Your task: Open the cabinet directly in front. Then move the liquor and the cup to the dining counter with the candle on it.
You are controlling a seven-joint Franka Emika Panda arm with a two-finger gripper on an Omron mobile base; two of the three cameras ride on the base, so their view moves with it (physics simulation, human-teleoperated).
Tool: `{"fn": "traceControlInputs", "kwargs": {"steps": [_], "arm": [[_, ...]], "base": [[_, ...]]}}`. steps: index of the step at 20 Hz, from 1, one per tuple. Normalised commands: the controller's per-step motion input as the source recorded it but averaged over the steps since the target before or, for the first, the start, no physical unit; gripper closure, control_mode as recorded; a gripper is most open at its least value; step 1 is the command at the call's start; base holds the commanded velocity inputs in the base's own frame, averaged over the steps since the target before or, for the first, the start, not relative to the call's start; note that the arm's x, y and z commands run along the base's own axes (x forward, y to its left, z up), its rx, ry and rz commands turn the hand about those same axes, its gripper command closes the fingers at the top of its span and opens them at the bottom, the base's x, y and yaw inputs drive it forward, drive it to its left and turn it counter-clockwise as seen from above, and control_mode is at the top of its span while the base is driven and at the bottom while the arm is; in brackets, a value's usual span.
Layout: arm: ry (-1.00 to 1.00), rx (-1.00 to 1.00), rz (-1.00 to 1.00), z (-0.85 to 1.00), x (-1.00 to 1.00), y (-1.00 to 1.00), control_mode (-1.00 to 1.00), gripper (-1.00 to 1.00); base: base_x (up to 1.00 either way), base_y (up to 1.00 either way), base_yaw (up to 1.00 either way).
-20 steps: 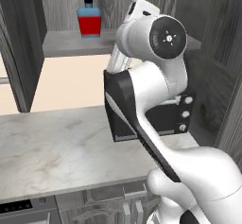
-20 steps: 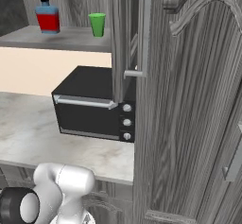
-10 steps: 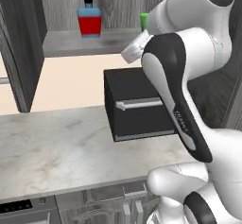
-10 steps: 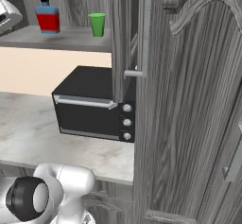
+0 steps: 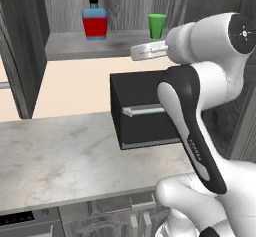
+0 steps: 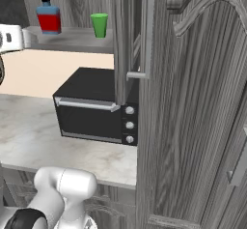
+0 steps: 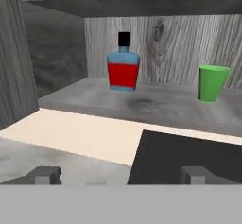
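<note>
Here the jaws are spread wide, empty. In the hand view, the bottle [image 7: 123, 69] is seen at twelve o'clock on the open cabinet [image 7: 156, 38] shelf, the cup [image 7: 211, 83] at two o'clock.

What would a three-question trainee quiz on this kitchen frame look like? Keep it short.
1. True or false: the cabinet doors are already open.
2. Which stands taller on the shelf: A) the cup B) the bottle?
3. Fill in: the gripper is ____, holding nothing.

Key:
1. True; the shelf inside is exposed.
2. B.
3. Open; its fingertips sit wide apart, short of the shelf, above the microwave.
</note>
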Motion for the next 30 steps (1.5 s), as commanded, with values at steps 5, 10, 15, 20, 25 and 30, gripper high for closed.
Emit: {"fn": "traceControlInputs", "kwargs": {"steps": [5, 10, 15, 20, 25, 30], "arm": [[0.13, -0.03, -0.38, 0.14, 0.04, 0.0, -1.0, -1.0], [0.2, -0.07, -0.32, 0.32, 0.07, -0.03, -1.0, -1.0], [0.18, -0.02, -0.23, 0.34, 0.04, -0.13, -1.0, -1.0], [0.16, 0.0, -0.09, 0.1, 0.06, -0.25, -1.0, -1.0], [0.09, -0.02, 0.0, 0.0, 0.08, -0.26, -1.0, -1.0], [0.04, -0.06, 0.0, 0.0, 0.11, -0.23, -1.0, -1.0]], "base": [[0.0, 0.0, 0.0], [0.0, 0.0, 0.0], [0.0, 0.0, 0.0], [0.0, 0.0, 0.0], [0.0, 0.0, 0.0], [0.0, 0.0, 0.0]]}}
